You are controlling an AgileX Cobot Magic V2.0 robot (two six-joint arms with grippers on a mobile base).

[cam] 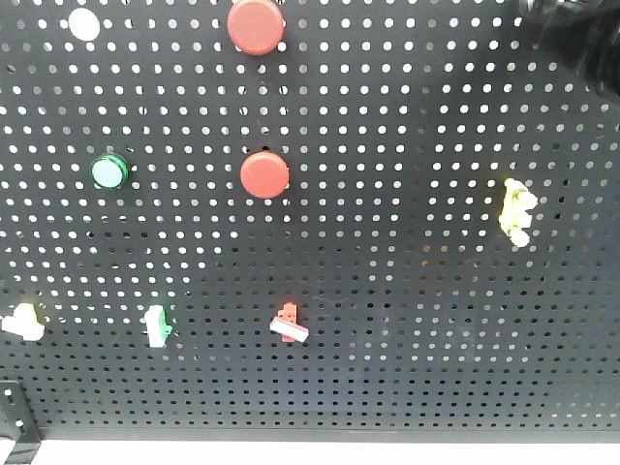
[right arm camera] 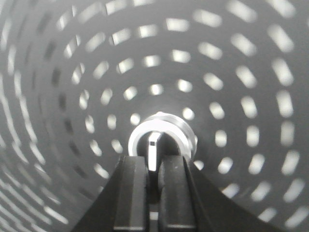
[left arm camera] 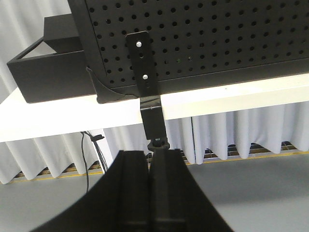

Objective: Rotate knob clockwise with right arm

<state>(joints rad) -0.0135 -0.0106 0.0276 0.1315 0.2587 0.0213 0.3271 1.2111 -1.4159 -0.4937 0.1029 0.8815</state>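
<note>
Showing the right gripper (right arm camera: 152,162) narrowed to a slit, its two black fingers (right arm camera: 131,193) flank the short pointer bar of the knob (right arm camera: 161,137) and appear to clasp it. The knob, ringed in silver, sits on the black pegboard (right arm camera: 241,72) directly ahead of the fingertips, with its bar pointing down between them. The board's holes are smeared into arcs around the knob.

In the front view the right arm (cam: 572,34) shows only as a dark blurred mass at the board's upper right corner. Also mounted on the board are two red buttons (cam: 264,175), a green button (cam: 108,171), a yellow fitting (cam: 517,211) and small switches (cam: 158,325) along the lower row.

The left gripper (left arm camera: 150,155) is pressed closed on nothing. It hangs below the white table edge (left arm camera: 231,99), just under a black bracket (left arm camera: 145,63) screwed to the board's lower rim.
</note>
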